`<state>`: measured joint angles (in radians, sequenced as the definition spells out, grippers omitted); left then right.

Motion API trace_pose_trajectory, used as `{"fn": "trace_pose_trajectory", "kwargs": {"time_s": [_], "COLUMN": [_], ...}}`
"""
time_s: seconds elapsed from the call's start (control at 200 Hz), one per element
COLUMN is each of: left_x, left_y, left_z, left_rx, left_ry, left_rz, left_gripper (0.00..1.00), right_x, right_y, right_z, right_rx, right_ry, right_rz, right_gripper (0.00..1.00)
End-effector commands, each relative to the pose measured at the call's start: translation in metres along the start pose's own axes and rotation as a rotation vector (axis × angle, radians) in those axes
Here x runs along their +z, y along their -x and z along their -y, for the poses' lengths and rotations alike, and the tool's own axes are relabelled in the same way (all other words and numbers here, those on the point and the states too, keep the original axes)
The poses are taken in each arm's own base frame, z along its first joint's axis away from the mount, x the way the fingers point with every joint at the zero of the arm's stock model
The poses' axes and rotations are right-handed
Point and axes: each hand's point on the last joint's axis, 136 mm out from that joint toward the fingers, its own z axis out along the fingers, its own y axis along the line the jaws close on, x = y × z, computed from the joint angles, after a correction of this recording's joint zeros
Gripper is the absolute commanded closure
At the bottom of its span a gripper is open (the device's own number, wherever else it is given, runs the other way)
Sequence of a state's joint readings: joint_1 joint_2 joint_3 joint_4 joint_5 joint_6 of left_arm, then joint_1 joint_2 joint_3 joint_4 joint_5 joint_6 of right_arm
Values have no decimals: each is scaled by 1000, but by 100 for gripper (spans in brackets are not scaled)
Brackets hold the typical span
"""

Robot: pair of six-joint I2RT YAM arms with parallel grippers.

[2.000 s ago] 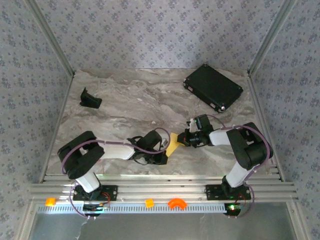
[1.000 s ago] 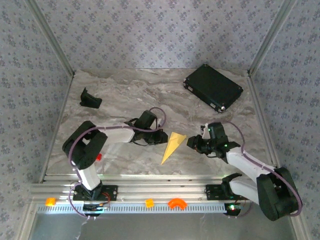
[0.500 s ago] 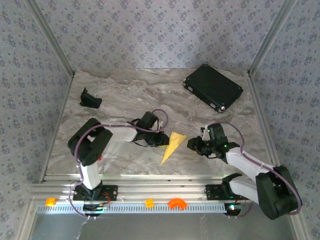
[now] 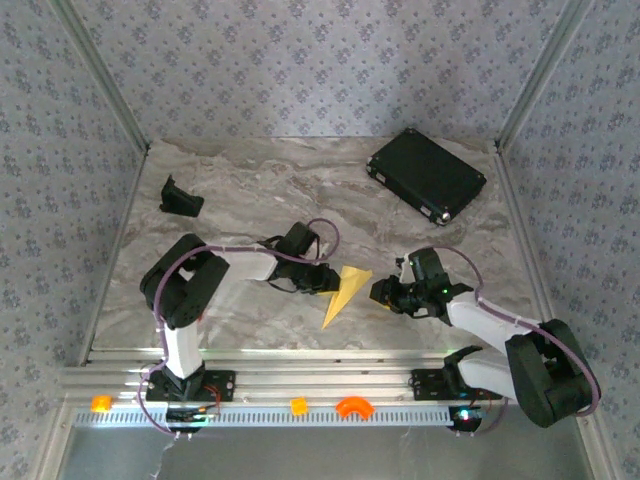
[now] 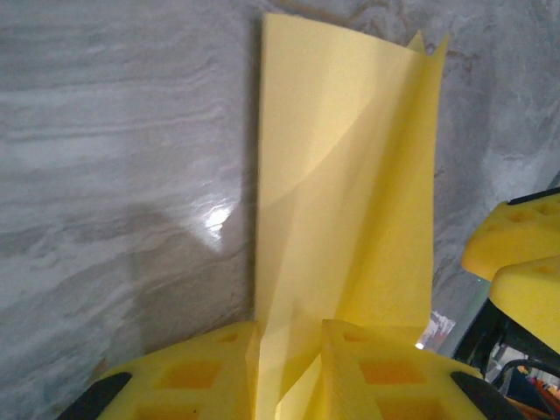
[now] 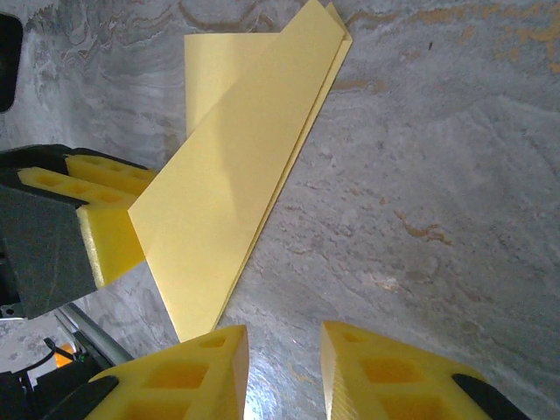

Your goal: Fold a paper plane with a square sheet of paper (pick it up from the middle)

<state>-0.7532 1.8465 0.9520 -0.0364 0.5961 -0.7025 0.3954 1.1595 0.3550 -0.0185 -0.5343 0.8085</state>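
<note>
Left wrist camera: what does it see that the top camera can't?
Left wrist camera: the folded layers of the paper plane, its end tucked between the yellow fingers of the left hand. Top camera: the black case, the small black stand and orange pieces at the front. Both: the yellow plane on the marble table, with the right hand beside it.

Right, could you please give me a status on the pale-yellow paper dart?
Left gripper straddling pale-yellow folded paper dart, grip unclear. Right gripper open, empty, just short of it. Nothing in the way.
</note>
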Motion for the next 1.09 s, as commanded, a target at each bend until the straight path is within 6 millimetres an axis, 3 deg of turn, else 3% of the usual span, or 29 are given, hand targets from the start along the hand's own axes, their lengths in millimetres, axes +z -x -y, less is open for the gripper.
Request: {"fn": "trace_pose_trajectory", "kwargs": {"time_s": [0.0, 0.15, 0.69, 0.934, 1.089], "left_x": [-19, -23, 3, -11, -29], "left_y": [11, 15, 8, 10, 14], "left_z": [10, 7, 8, 26, 28], "left_rx": [50, 56, 44, 97, 140], "left_ry": [36, 68, 2, -30, 44], "left_rz": [60, 85, -30, 16, 113], "left_gripper": [73, 70, 70, 88, 95], "right_x": [1, 2, 5, 6, 4], "right_y": [-2, -3, -3, -1, 4], "right_z": [1, 2, -2, -6, -25], "right_rx": [13, 14, 8, 21, 42], "right_ry": [-1, -2, 2, 17, 67], "right_rz": [-2, -4, -1, 7, 9], "right_gripper": [71, 70, 70, 69, 63]}}
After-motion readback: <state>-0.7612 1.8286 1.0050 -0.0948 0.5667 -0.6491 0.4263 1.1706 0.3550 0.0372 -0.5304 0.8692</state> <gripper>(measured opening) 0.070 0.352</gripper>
